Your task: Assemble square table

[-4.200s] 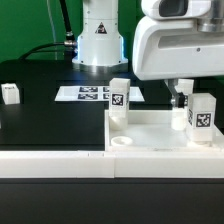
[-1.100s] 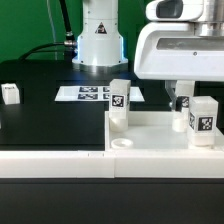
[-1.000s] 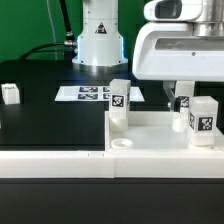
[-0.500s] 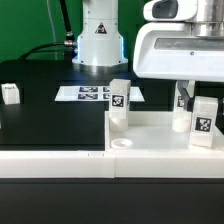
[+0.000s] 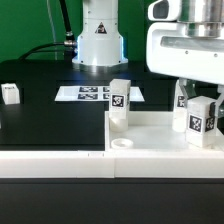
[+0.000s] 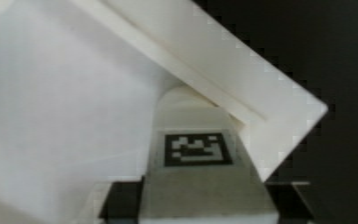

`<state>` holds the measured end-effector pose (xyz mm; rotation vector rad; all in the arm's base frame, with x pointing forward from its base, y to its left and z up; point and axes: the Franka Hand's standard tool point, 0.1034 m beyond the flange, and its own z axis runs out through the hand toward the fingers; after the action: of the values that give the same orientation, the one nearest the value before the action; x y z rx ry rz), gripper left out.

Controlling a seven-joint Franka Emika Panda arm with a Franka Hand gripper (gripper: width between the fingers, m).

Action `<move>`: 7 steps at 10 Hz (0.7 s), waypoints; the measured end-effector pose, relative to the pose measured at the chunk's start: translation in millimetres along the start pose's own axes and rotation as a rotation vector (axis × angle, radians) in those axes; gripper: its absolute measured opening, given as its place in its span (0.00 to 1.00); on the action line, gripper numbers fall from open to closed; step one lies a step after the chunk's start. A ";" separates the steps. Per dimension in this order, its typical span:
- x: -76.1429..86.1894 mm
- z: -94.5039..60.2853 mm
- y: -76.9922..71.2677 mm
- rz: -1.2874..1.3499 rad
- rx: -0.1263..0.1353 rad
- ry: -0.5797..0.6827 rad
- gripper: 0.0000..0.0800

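The black worktop (image 5: 50,125) is carrying the square table's top (image 5: 150,138) at the exterior view's front right, with the marker board (image 5: 95,93) lying behind it. The hand (image 6: 197,198) is now clenching the right leg (image 5: 200,118) between its dark fingers (image 6: 123,203). A second ago its jaws were standing wide and the leg was sitting upright; now it is turned about its own axis. A second leg (image 5: 120,100) is standing at the top's far corner, and a loose leg (image 5: 10,94) is waiting well apart. The grasp is looking secured, so seating this leg is probably coming next
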<state>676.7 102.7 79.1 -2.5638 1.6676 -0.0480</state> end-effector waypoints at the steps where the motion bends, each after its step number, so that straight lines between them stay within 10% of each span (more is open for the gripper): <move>1: -0.8 0.7 0.2 0.200 0.025 -0.035 0.36; 2: -2.3 2.3 0.9 0.408 0.055 -0.054 0.36; 7: -4.4 1.2 1.1 0.494 0.042 -0.058 0.49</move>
<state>674.0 106.4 77.9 -2.0319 2.1903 0.0230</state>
